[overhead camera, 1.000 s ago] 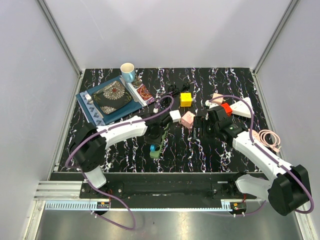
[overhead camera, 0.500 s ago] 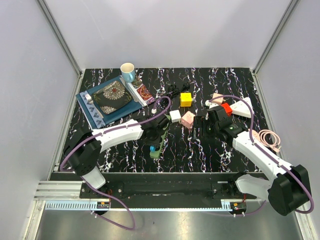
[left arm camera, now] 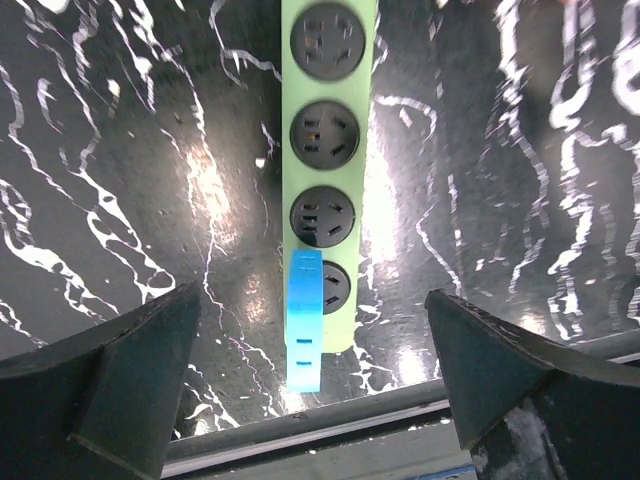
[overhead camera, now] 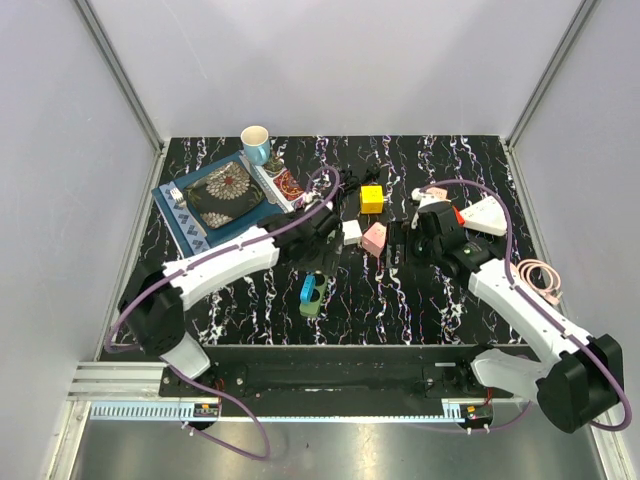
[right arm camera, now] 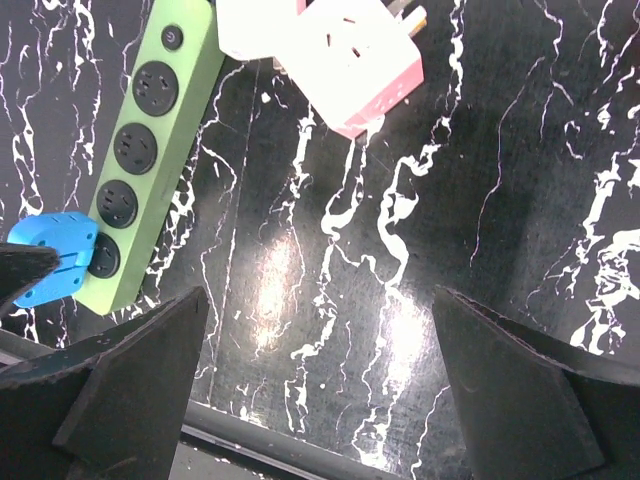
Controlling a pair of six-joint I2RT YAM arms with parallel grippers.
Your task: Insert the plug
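Blue plug [left arm camera: 305, 320] found seated in end socket of green power strip [left arm camera: 328, 150] on marbled surface [left arm camera: 120, 150]. Left claw [left arm camera: 315, 400] spread wide above it, empty; right claw [right arm camera: 320, 390] wide, empty too. Insertion judged complete; next, seating to be confirmed, arms lifted clear.

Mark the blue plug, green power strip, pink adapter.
blue plug [left arm camera: 304, 320]: left wrist view, middle of body.
green power strip [left arm camera: 327, 87]: left wrist view, face between top sockets.
pink adapter [right arm camera: 345, 65]: right wrist view, socket face.
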